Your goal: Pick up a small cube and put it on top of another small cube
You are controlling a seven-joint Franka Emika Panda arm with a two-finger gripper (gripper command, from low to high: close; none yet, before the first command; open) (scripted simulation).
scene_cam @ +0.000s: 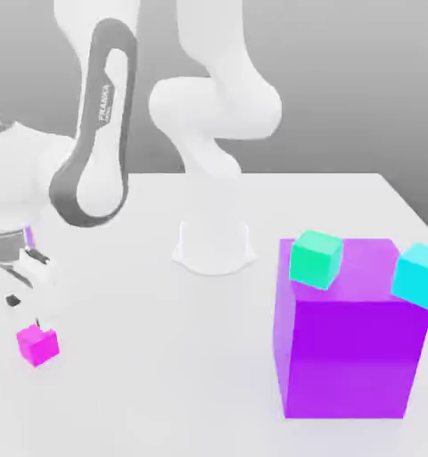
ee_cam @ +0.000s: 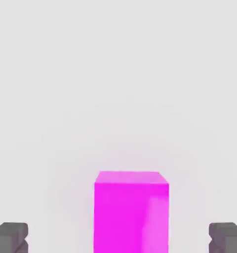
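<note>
Exterior view: the gripper [scene_cam: 26,312] hangs over the part of the table [scene_cam: 182,375] toward the exterior view's left, well forward of the table's far edge. Right by its tips is the small cube [scene_cam: 37,345], bright magenta-pink, lying on the tabletop with its faces turned at an angle to the far edge. In the hand view the gripper stands wide open, with one finger to either side of the small cube and a clear gap between each finger and the cube, so nothing is gripped.

Toward the exterior view's right, between the base [scene_cam: 214,250] of the arm and the table's side edge, stands a large purple block [scene_cam: 349,357], upright and nearer the camera than the base. A teal-green cube [scene_cam: 316,259] rests on its top, near the corner toward the base, turned slightly against the block's edges. A cyan cube [scene_cam: 419,275] overlaps the block's opposite upper corner; whether it touches the block is hard to tell. The base itself stands near the table's far edge, and the teal-green and cyan cubes are apart.
</note>
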